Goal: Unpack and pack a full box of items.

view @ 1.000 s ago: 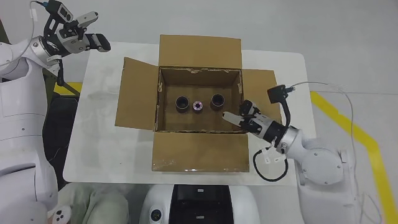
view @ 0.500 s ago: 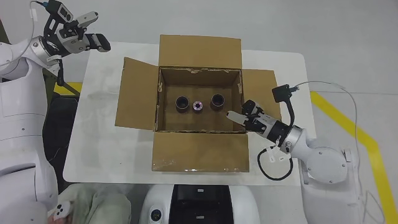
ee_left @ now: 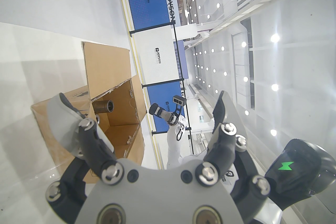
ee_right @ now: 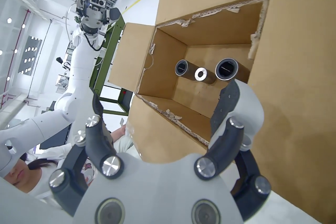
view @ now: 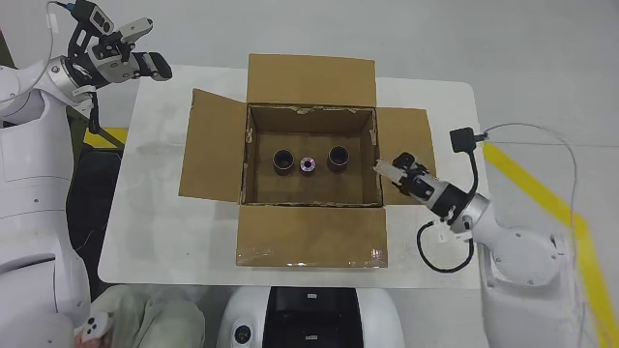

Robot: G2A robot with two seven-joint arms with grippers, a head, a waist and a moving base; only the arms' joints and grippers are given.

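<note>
Open box (view: 309, 188) sat mid-table (view: 164, 222), all four flaps (view: 311, 79) folded out, likely so nothing blocked a straight drop in from above. Three parts stood on end in a row across its floor: left tube (view: 284, 160), small sleeve (view: 308, 164) between, right tube (view: 338, 156). Close-set; couldn't tell whether they touched. Bores faced up, so the rims looked like the obvious grab point.

R arm: right gripper (view: 389, 169) hung at the box's right wall, over the root of the flap on that side, tilted in toward the parts. Fingers were spread wide, nothing between them. Right tube was nearest, but my read: the gripper was drawing back from the box, not going in to pick it.

L arm: left gripper (view: 160, 66) was parked at the table's far left corner, well apart from the box, fingers likewise released and empty. Probably held out there to keep the box mouth free for the other arm.

No parts lay on the table, so I judged the unpack as not begun or barely.

Risk: the tubes looked tall, narrow and tightly spaced. A finger going down between right tube and sleeve could tip one. The right wall wasn't far off either, so little room on that side.
</note>
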